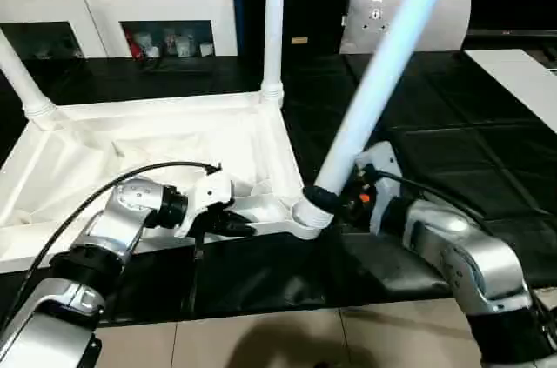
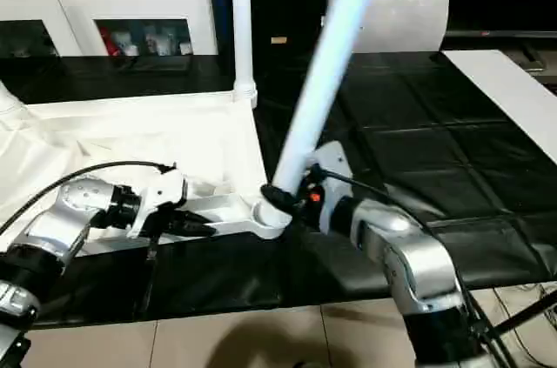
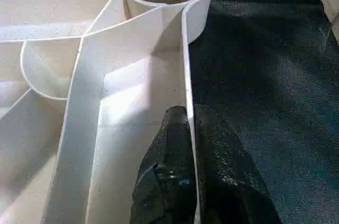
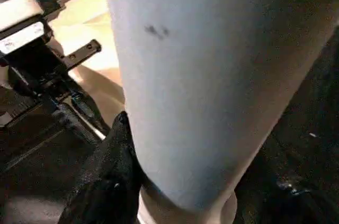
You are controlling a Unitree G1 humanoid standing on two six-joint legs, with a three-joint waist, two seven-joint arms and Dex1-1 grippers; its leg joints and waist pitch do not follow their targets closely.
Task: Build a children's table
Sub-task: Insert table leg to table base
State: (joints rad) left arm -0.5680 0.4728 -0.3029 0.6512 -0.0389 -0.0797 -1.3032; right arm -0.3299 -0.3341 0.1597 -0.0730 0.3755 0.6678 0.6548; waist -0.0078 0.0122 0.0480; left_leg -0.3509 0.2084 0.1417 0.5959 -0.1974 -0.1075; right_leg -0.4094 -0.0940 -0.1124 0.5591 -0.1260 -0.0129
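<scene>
- My left gripper [image 3: 189,181] and right gripper [image 1: 335,198] have black fingers; my forearms are silver.
- The upturned square plastic tabletop [image 1: 130,155] is all white, ribs included.
- The long tapered tubular leg [image 1: 383,72] I grip is white with a bluish tint.
- The mat-covered surface [image 1: 452,150] underneath is black, crossed by faint seams.
- The floor tiles [image 1: 261,342] are beige.
- The cabinet [image 1: 113,3] behind is white.

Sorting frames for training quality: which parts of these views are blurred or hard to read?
Left eye view: the tilted leg is smeared, as if by motion, while the tabletop rim stays crisp. Right wrist view: that leg is close and soft. Left wrist view: the black fingers look soft, the ribs sharper.
</scene>
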